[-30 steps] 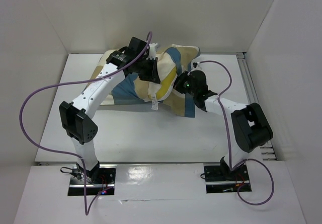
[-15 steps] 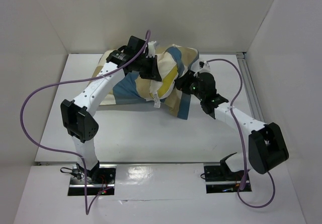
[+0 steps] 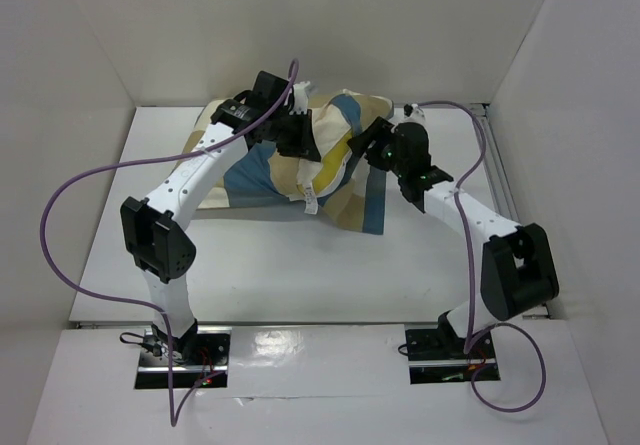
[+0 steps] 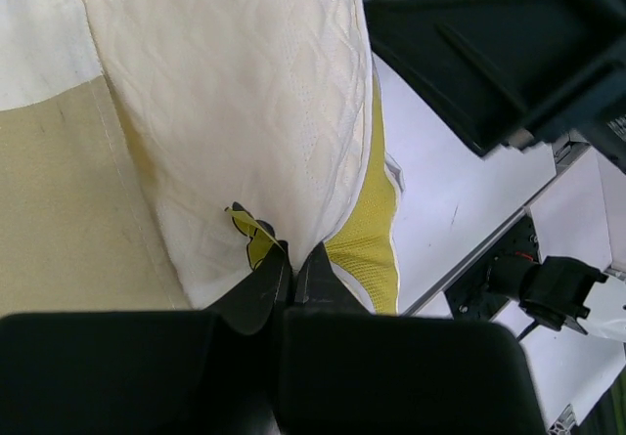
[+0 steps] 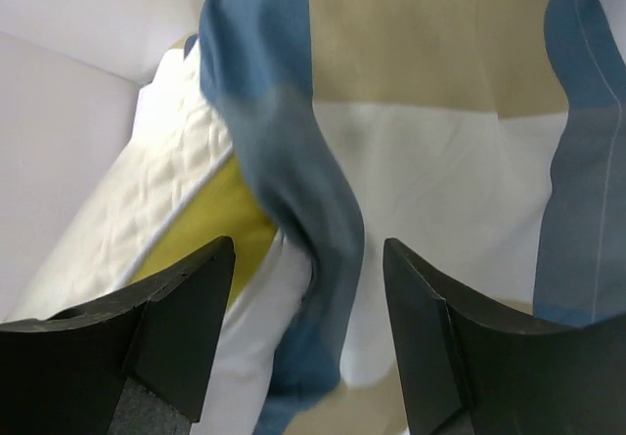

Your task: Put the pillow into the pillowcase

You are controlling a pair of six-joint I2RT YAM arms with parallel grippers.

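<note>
The pillow [image 3: 333, 168], quilted cream with a yellow edge, lies at the back of the table, partly inside the blue, tan and cream checked pillowcase [image 3: 262, 173]. My left gripper [image 3: 300, 137] is on top of the bundle. In the left wrist view that gripper [image 4: 291, 254] is shut on the pillow [image 4: 245, 93] at its yellow edge, with tan pillowcase fabric [image 4: 59, 210] beside it. My right gripper [image 3: 365, 151] stands open at the bundle's right end. In the right wrist view its fingers [image 5: 308, 249] straddle a blue edge fold of the pillowcase [image 5: 440, 142] without pinching it. The pillow [image 5: 147, 191] shows to the left.
White walls close in the table [image 3: 300, 265] at the back and on both sides. A metal rail [image 3: 495, 165] runs along the right edge. Purple cables [image 3: 60, 205] loop off both arms. The right arm's black body [image 4: 489, 44] hangs close to the left gripper.
My right gripper has opened and let go of the pillowcase, and it moved up toward the bundle's right end as its elbow swung. The left gripper keeps its grip on the pillow.
</note>
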